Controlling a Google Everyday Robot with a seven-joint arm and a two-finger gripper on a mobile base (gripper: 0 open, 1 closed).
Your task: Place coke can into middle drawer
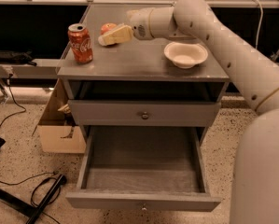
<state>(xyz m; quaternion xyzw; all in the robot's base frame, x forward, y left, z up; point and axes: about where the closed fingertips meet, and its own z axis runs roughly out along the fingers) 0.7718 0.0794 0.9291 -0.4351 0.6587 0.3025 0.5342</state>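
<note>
Floor: pale speckled stone, with dark cables (41,190) lying across it at the far left.
Cardboard box (59,136): brown and matte with open flaps, on the floor just beside the left side of the desk.
Coke can (80,43): a small red cylinder with white script and a silver top. It stands upright on the left part of the desk top near the front edge, outside any drawer, and nothing touches it.
Apple (108,27): round and reddish, behind and to the right of the can, partly hidden by the end effector.
End effector (106,38): smooth cream plastic, pointing left and slightly down over the desk top. It sits between the can and the bowl, directly in front of the apple and apart from the can. It is fully open; whether it touches the apple cannot be told.
Desk (143,65): grey wood with a flat matte top and square edges.
Upper drawer front (176,113): grey, closed, with a small round metal knob.
Middle drawer (143,169): wide and shallow grey wood, standing open toward the camera with its grained floor showing.
Bowl (185,54): shallow, round and off-white, on the right part of the desk top.
Arm (232,55): thick, rounded white segments dotted with small dark holes, reaching in from the right.
</note>
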